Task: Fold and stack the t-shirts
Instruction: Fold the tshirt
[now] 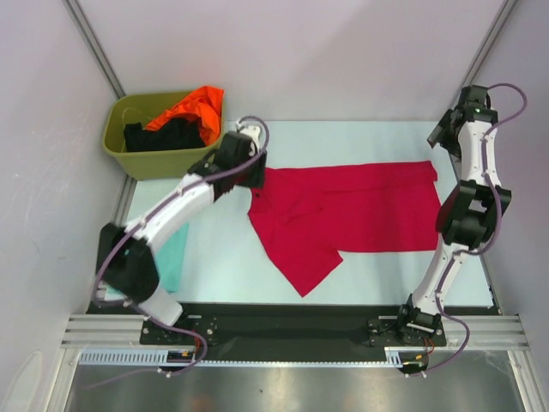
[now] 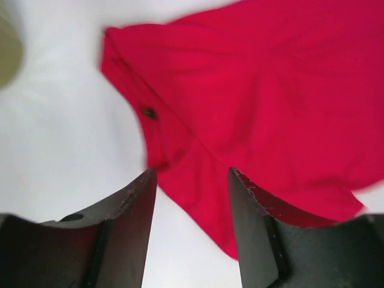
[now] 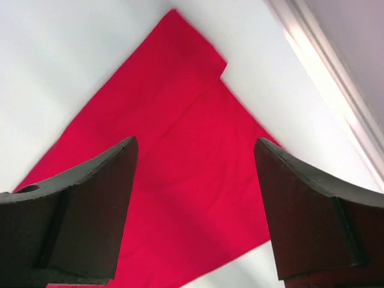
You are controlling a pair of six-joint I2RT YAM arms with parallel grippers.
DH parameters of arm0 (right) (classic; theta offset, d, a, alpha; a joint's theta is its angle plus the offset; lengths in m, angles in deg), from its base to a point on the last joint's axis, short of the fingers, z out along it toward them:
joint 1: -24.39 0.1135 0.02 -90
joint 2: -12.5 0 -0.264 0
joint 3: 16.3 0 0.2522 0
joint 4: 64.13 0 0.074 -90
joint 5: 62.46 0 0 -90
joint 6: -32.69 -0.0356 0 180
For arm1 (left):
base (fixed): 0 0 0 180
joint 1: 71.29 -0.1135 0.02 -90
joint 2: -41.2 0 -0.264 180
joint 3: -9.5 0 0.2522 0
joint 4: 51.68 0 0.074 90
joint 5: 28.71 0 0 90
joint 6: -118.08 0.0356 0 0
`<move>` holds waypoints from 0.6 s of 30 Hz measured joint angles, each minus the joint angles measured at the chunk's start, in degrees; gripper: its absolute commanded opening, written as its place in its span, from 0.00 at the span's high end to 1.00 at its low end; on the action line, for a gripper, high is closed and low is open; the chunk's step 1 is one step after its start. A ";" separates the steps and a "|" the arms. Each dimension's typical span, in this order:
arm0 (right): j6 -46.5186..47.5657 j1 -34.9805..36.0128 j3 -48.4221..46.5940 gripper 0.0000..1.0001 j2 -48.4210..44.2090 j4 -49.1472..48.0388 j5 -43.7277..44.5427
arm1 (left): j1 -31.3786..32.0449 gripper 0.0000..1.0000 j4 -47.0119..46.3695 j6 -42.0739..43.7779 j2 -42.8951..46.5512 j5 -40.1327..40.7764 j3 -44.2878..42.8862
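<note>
A crimson-red t-shirt [image 1: 343,210] lies spread across the middle of the white table, with one sleeve pointing toward the near edge. My left gripper [image 1: 253,172] hovers over the shirt's left edge; its jaws stand open and empty above the cloth [image 2: 270,90], and my left gripper [image 2: 192,174] holds nothing. My right gripper [image 1: 442,136] hangs over the far right corner of the shirt [image 3: 180,150], and my right gripper [image 3: 195,143] is open wide with nothing in it. A pale teal folded t-shirt [image 1: 176,257] lies at the left, partly hidden by my left arm.
An olive-green tub [image 1: 129,150] at the back left holds an orange t-shirt [image 1: 193,107] and a black one [image 1: 167,136]. Grey walls with metal rails close in the table on the left, right and far sides.
</note>
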 measured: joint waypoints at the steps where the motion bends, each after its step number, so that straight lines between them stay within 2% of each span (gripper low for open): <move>1: -0.46 0.35 1.77 0.16 -2.19 -0.04 -0.04 | 1.84 0.43 0.26 -1.07 3.32 0.15 2.84; 4: -1.77 3.30 11.98 0.16 -10.71 -1.88 -1.16 | 8.24 0.44 0.57 -7.50 12.70 -0.76 12.31; 6: -2.27 6.23 19.02 0.16 -15.47 -2.93 -2.47 | 11.56 0.50 0.90 -13.55 17.07 -2.56 18.84; 9: -2.95 11.19 28.72 0.16 -21.53 -4.50 -4.63 | 14.32 0.52 -0.61 -24.52 20.31 -5.95 29.31; 13: -3.85 15.91 42.29 0.15 -30.36 -7.69 -7.61 | 17.73 0.51 -3.85 -37.94 20.11 -10.21 40.89; 15: -4.26 16.94 47.25 0.15 -34.12 -8.09 -8.07 | 19.82 0.48 -3.74 -42.80 19.06 -10.25 42.27; 18: -4.70 18.12 53.99 0.15 -39.45 -8.28 -8.24 | 23.32 0.47 -1.86 -48.94 14.97 -8.68 38.93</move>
